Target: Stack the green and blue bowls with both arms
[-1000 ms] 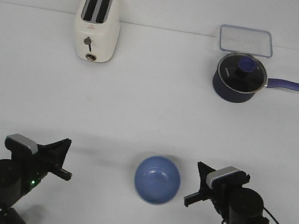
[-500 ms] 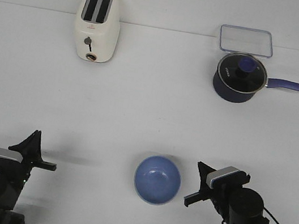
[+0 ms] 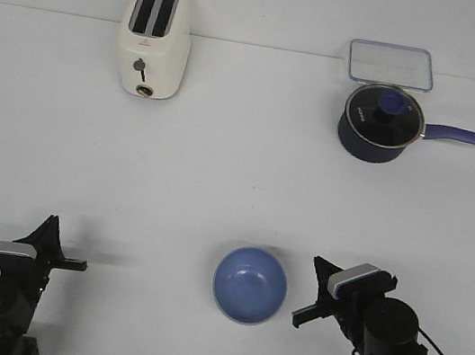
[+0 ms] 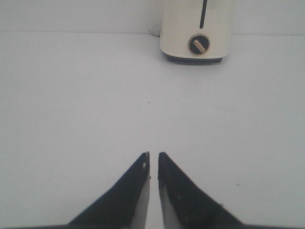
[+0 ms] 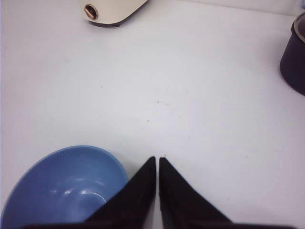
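Observation:
The light blue bowl (image 3: pixel 249 285) sits upright and empty on the white table near the front, in the middle. It also shows in the right wrist view (image 5: pixel 62 188), close beside the fingers. No green bowl shows in any view. My left gripper (image 3: pixel 53 221) is low at the front left, far from the bowl, its jaws shut and empty in the left wrist view (image 4: pixel 153 154). My right gripper (image 3: pixel 316 263) is just right of the bowl, apart from it, its jaws shut and empty in the right wrist view (image 5: pixel 157 158).
A cream toaster (image 3: pixel 154 40) stands at the back left. A dark navy saucepan (image 3: pixel 378 122) with glass lid and long handle stands at the back right, with a clear lidded box (image 3: pixel 391 64) behind it.
My left arm has drawn back to the left and dropped lower, its gripper now pointing straight ahead. The right arm and the blue bowl have not moved.

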`<act>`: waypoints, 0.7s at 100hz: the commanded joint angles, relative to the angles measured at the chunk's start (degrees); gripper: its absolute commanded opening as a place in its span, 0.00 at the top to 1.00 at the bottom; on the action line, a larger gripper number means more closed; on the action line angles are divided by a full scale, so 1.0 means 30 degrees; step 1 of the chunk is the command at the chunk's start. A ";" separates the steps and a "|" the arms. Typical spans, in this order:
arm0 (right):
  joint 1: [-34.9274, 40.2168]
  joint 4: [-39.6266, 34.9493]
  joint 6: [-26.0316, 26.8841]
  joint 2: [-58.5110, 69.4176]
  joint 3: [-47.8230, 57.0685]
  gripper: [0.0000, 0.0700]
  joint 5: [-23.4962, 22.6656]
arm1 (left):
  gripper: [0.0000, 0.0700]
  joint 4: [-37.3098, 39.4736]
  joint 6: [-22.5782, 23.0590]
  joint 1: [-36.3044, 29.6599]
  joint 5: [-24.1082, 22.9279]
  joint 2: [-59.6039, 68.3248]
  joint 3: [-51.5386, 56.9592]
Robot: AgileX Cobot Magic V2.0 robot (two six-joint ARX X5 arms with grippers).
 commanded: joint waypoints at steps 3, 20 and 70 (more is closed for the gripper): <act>0.0175 0.0204 -0.0022 0.0066 0.0153 0.98 0.0015 | 0.98 0.0219 -0.0080 0.0044 0.0168 -0.0029 -0.0393; 0.0175 0.0204 -0.0022 0.0066 0.0153 0.98 0.0015 | 0.98 0.0219 -0.0073 0.0044 0.0168 -0.0029 -0.0386; 0.0131 0.0262 -0.0328 -0.0372 0.0153 0.98 0.0066 | 0.98 0.0219 -0.0080 0.0044 0.0168 -0.0029 -0.0386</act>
